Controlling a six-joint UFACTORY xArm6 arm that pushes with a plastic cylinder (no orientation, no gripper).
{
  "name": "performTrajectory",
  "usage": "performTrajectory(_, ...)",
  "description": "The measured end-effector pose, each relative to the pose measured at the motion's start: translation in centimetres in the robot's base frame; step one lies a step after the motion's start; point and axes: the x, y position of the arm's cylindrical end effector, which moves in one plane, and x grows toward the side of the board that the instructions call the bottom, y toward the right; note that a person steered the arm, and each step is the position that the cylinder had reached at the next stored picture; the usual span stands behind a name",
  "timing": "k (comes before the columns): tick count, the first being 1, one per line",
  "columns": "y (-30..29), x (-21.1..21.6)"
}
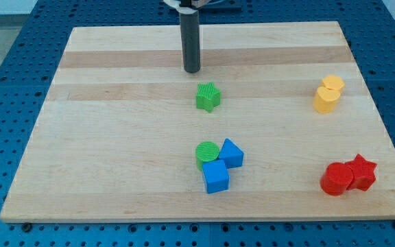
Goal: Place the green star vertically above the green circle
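The green star is positioned at 12 o'clock of the green circle, well apart; placement is judged essentially complete. No claw is fitted, so nothing is held; my tip is stationed near the star, at its 11 o'clock.

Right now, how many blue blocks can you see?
2. The blue cube sits near the view's bottom middle; the other blue block is just up and right of it, beside the green circle. None looks hidden.

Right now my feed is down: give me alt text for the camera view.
The green star sits above the green circle on a wooden board, my tip just beyond the star toward the view's top. Blue, yellow and red blocks lie elsewhere.
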Motion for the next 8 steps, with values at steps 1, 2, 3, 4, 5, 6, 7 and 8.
performTrajectory(1, 0.5, 2.2)
performTrajectory(2, 0.8, 2.3)
performTrajectory(3, 2.3, 2.4)
performTrajectory(4, 2.7, 3.2)
performTrajectory(5, 2.7, 4.6)
performTrajectory(6, 2.7, 6.9)
performTrajectory(7, 2.7, 9.3)
performTrajectory(8, 2.7, 11.2)
